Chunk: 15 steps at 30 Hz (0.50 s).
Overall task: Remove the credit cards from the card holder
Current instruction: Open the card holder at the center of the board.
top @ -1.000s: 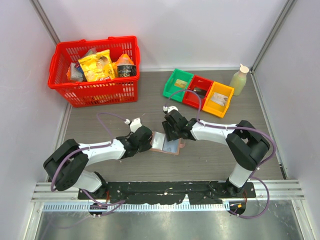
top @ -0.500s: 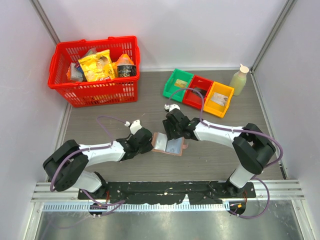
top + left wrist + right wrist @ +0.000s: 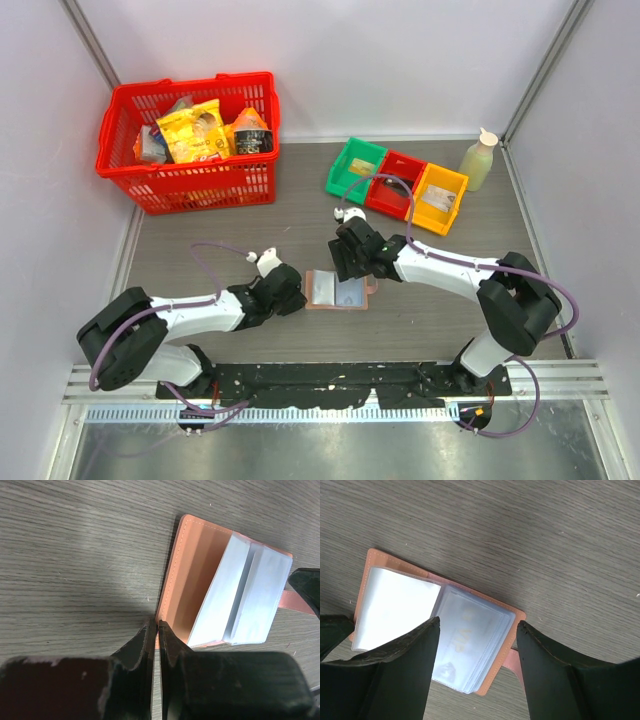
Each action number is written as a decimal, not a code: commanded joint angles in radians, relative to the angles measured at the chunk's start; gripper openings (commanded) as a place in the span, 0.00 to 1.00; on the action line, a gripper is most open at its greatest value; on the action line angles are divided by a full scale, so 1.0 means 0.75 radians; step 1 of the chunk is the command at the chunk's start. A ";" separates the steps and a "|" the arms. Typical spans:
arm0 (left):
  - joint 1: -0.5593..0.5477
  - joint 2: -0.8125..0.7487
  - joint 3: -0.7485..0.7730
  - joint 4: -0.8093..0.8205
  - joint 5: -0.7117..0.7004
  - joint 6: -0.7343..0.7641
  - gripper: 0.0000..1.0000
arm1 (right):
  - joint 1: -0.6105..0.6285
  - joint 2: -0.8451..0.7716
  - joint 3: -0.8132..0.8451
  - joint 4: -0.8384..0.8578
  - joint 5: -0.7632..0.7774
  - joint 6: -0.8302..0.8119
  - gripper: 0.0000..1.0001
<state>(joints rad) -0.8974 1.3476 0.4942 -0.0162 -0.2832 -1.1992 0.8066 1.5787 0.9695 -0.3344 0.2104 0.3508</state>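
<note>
The card holder [image 3: 340, 292] lies open on the table between my two grippers, pinkish-tan with pale plastic sleeves inside. My left gripper [image 3: 302, 294] is shut on the near corner of its left cover [image 3: 192, 575], seen between my fingertips [image 3: 150, 630] in the left wrist view. My right gripper [image 3: 346, 264] is open and hovers over the holder's right half; its fingers [image 3: 415, 650] straddle the sleeves. The credit cards [image 3: 470, 645] sit in the sleeves, one with faint yellow "VIP" lettering. They also show as a pale stack in the left wrist view [image 3: 250, 595]. The snap tab [image 3: 512, 662] sticks out to the right.
A red basket [image 3: 190, 135] with snack packs stands at the back left. Green, red and yellow bins [image 3: 396, 180] and a pale bottle [image 3: 478, 160] stand at the back right. Grey walls close in the table on three sides.
The card holder has opened wider and settled flatter on the table. My left gripper has moved only slightly with the cover's edge. My right gripper has shifted slightly right.
</note>
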 commanded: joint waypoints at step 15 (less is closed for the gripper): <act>-0.008 0.007 -0.019 -0.032 0.024 0.004 0.10 | -0.002 0.098 0.022 0.043 -0.074 -0.081 0.55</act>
<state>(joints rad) -0.8974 1.3476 0.4942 -0.0158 -0.2771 -1.1995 0.8066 1.6444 0.9695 -0.3355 0.1684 0.3080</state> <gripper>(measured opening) 0.101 0.578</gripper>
